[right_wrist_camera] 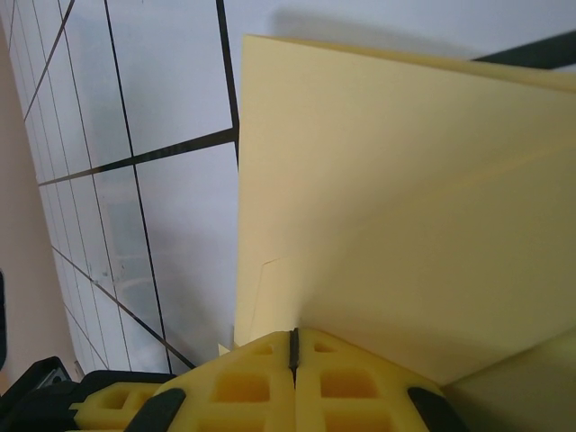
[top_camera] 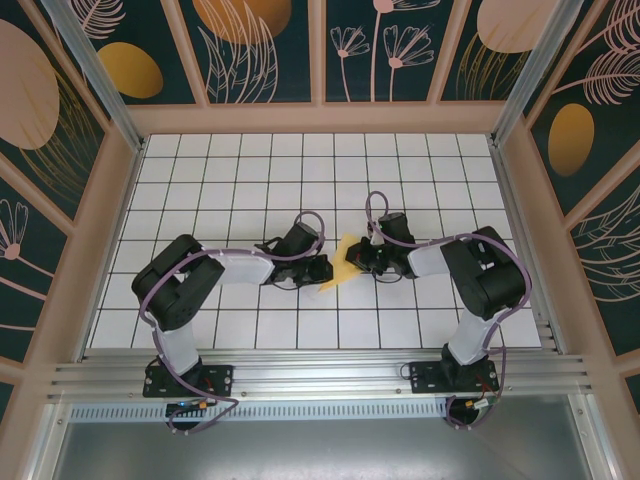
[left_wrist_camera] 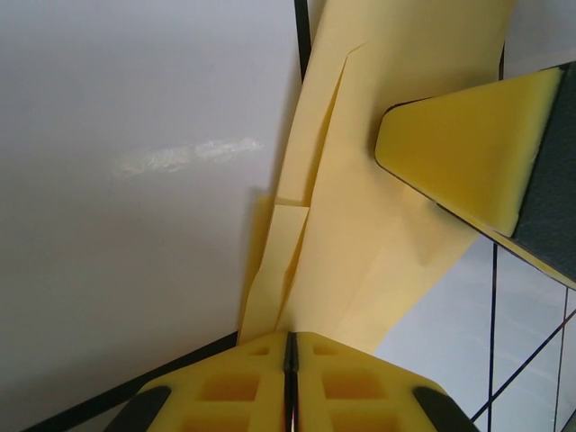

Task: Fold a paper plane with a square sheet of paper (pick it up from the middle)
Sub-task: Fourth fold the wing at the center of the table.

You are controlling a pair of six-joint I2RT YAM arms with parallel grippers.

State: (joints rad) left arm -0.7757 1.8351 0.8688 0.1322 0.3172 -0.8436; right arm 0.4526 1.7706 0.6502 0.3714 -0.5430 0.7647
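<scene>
Paper within left gripper, right gripper

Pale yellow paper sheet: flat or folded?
Folded. The pale yellow paper sheet shows overlapping flaps and crease lines in the left wrist view.

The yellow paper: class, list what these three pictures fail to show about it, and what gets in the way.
Top external: paper too small, partly covered by the left gripper and right gripper; folds uncountable.
Left wrist: paper's far end cut by the top edge; near end hidden behind the left gripper's closed pads.
Right wrist: paper runs off the right edge; lower edge hidden behind the right gripper's pads.
</scene>
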